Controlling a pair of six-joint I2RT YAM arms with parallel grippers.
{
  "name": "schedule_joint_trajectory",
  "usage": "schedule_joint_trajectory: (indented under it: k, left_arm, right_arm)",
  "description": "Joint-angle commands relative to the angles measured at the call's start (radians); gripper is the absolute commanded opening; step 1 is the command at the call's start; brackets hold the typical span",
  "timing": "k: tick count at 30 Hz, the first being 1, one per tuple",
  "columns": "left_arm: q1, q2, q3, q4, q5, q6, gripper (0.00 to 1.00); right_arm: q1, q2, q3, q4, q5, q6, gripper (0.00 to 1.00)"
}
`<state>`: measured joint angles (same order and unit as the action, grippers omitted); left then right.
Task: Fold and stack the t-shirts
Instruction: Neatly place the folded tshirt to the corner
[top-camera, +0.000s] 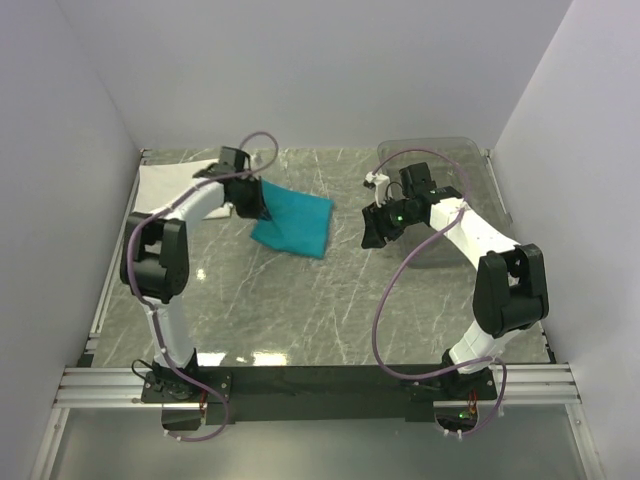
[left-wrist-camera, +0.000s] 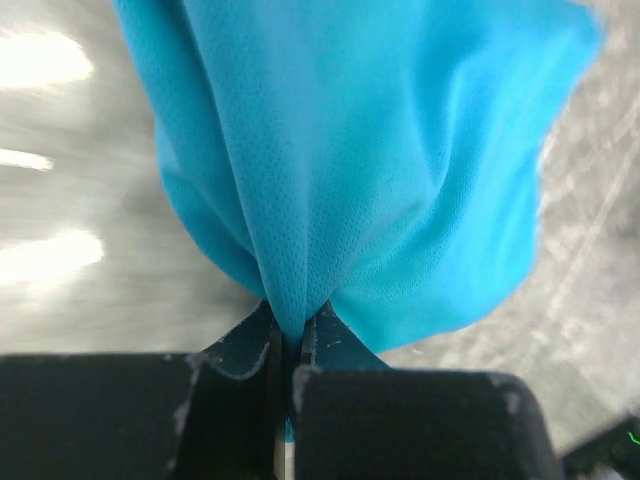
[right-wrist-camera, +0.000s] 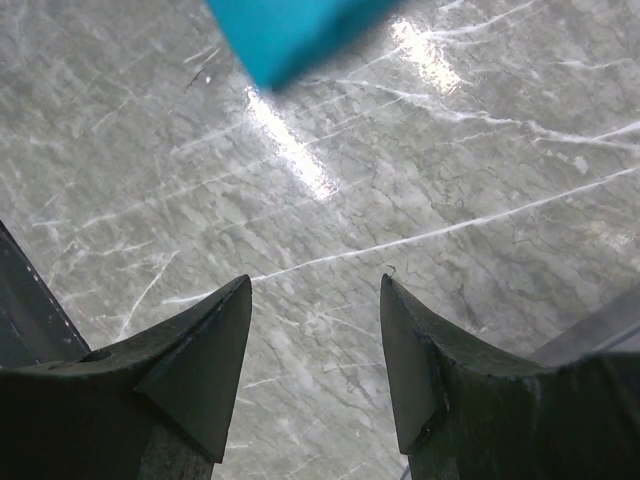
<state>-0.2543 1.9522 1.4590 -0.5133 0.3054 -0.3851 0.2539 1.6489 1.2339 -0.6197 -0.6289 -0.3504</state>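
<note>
Left gripper (left-wrist-camera: 295, 338) pinches a bunched fold of the teal t-shirt (left-wrist-camera: 350, 150) near the table (top-camera: 300, 310) far edge. The cloth looks soft and light, probably best gripped at corners. Right gripper (right-wrist-camera: 315, 330) has its fingers spread, empty.

In the left gripper is one t-shirt (top-camera: 295, 225), far left the other t-shirt (top-camera: 160, 185) (bin (top-camera: 495, 190) far right)

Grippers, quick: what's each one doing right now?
Left gripper: closed, pinching the teal shirt.
Right gripper: open, holding nothing.

Two t-shirts (top-camera: 293, 225), one clear bin (top-camera: 496, 196)
</note>
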Motion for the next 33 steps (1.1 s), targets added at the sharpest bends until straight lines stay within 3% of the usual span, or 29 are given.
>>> schedule_joint_trajectory:
  k: [1, 8, 21, 33]
  left_arm:
    - [0.042, -0.082, 0.092, -0.071, -0.081, 0.158, 0.00]
    - [0.141, -0.081, 0.191, -0.108, -0.118, 0.212, 0.01]
    - [0.187, 0.002, 0.469, -0.172, -0.235, 0.368, 0.00]
    - [0.302, 0.042, 0.469, -0.197, -0.082, 0.499, 0.01]
  right_arm:
    - [-0.013, -0.024, -0.002, 0.031, -0.035, 0.005, 0.61]
    - [-0.022, -0.008, -0.013, 0.043, -0.055, 0.007, 0.61]
    - [-0.038, 0.011, -0.044, 0.064, -0.094, 0.010, 0.61]
    - [-0.039, 0.029, -0.056, 0.066, -0.124, 0.008, 0.61]
